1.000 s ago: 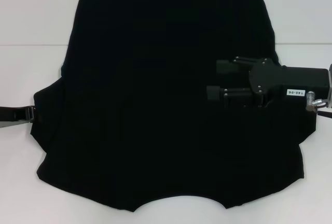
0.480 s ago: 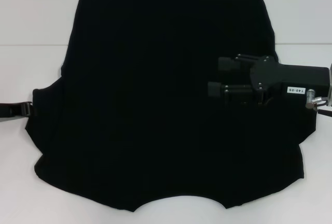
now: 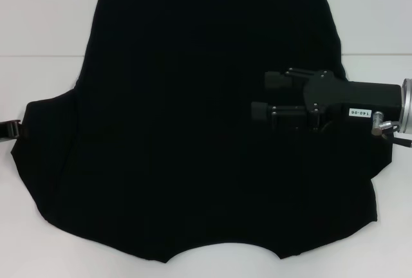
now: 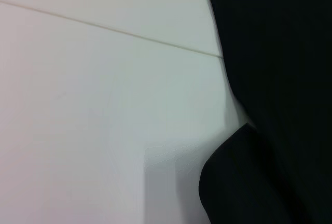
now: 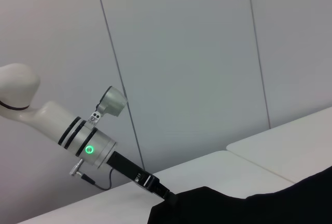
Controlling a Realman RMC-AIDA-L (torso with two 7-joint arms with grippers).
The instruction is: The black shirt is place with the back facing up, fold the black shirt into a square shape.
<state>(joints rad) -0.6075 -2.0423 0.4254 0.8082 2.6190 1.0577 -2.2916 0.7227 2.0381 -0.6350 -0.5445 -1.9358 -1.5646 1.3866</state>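
The left gripper point(image 3: 14, 130) grips the black shirt's point(image 3: 193, 130) left sleeve at the table point(image 3: 38, 27) edge, its fingers closed on the cloth. Draw that sleeve evenly outward. The right gripper point(image 3: 264, 96), fingers parted, hovers over the spread shirt.

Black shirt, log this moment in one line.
black shirt: flat, unfolded | left hand: at left sleeve edge | right hand: open, above shirt's right side
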